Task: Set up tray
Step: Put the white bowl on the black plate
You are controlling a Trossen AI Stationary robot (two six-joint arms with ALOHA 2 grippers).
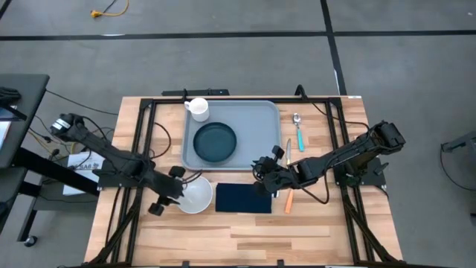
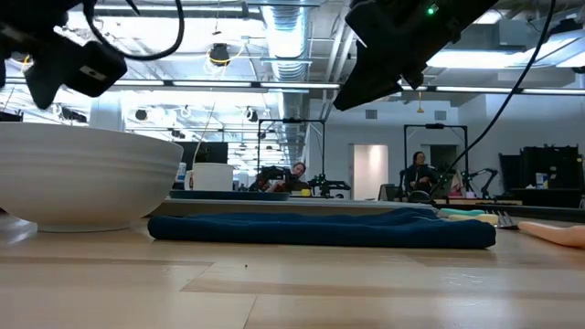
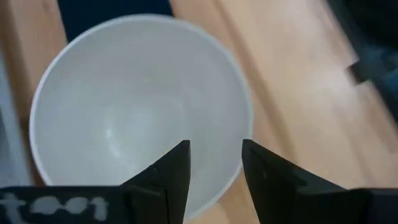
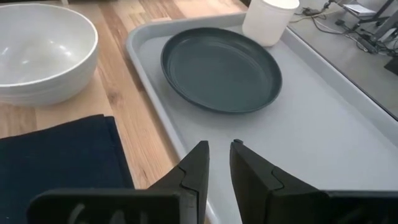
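Note:
The light grey-blue tray (image 1: 256, 145) (image 4: 323, 118) lies on the table's far middle. On it are a dark round plate (image 1: 215, 141) (image 4: 221, 68) and a white cup (image 1: 198, 109) (image 4: 268, 20). A white bowl (image 1: 196, 196) (image 3: 137, 106) (image 2: 82, 178) rests on its base on the wood, near the tray. A navy napkin (image 1: 243, 198) (image 2: 320, 228) lies flat beside it. My left gripper (image 1: 177, 186) (image 3: 214, 162) hovers open above the bowl's left rim. My right gripper (image 1: 260, 167) (image 4: 217, 155) hangs above the tray's near right corner, its fingers a narrow gap apart and holding nothing.
A teal-handled spoon (image 1: 297, 132) lies right of the tray. An orange-handled utensil (image 1: 288, 197) (image 2: 558, 233) lies right of the napkin, under the right arm. Bare wood runs along the table's near edge (image 1: 238, 238). Black frame rails flank both sides.

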